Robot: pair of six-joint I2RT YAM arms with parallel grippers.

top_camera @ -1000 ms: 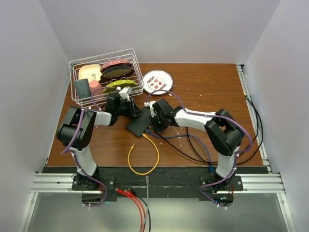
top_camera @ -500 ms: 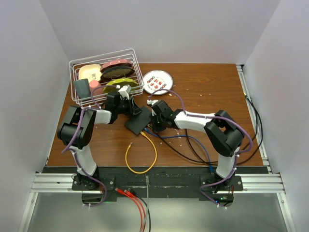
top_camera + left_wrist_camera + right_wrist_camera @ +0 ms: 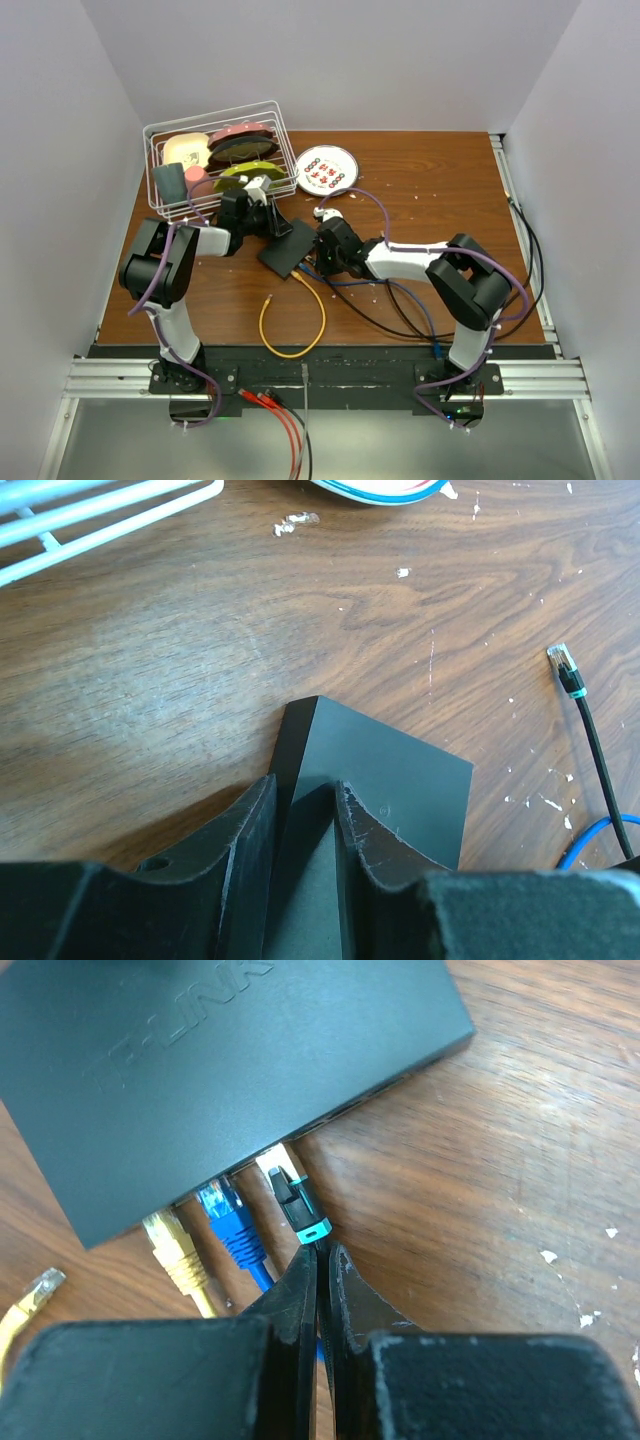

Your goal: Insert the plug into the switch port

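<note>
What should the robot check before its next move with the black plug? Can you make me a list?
1. Left gripper clamps the switch so it cannot slide: ok.
2. Right gripper is shut on the tail end of the black plug: ok.
3. Plug tip meets the switch's edge, right beside the blue plug: ok.
4. Blue plug and yellow plug leave it room: ok.
5. Black plug pushed all the way in: cannot tell.
</note>
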